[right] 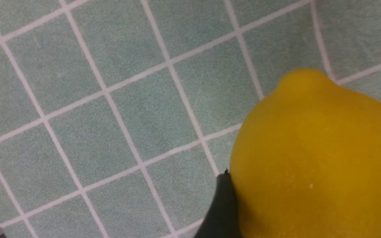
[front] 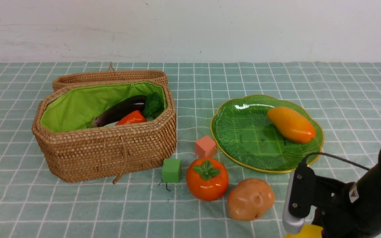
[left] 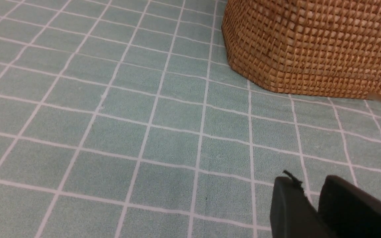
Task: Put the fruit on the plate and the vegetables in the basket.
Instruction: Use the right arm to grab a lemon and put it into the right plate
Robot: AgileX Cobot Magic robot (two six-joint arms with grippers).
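A yellow lemon (right: 316,158) fills my right gripper (front: 301,224) at the front right edge of the table, and one black finger (right: 222,205) presses its side. The lemon (front: 306,233) barely shows in the front view. An orange-yellow mango (front: 291,124) lies on the green plate (front: 243,132). The persimmon (front: 207,178) and the brown potato (front: 250,199) sit on the cloth in front of the plate. Inside the wicker basket (front: 111,152) lie the eggplant (front: 121,110) and the red pepper, with green leaves (front: 154,104) beside them. My left gripper (left: 311,181) hovers empty, fingers nearly together, beside the basket (left: 309,46).
A salmon cube (front: 205,146) and a green cube (front: 171,170) stand between the basket and the persimmon. The basket's lid (front: 111,77) lies open behind it. A white wall bounds the table at the back. A green checked cloth covers the table.
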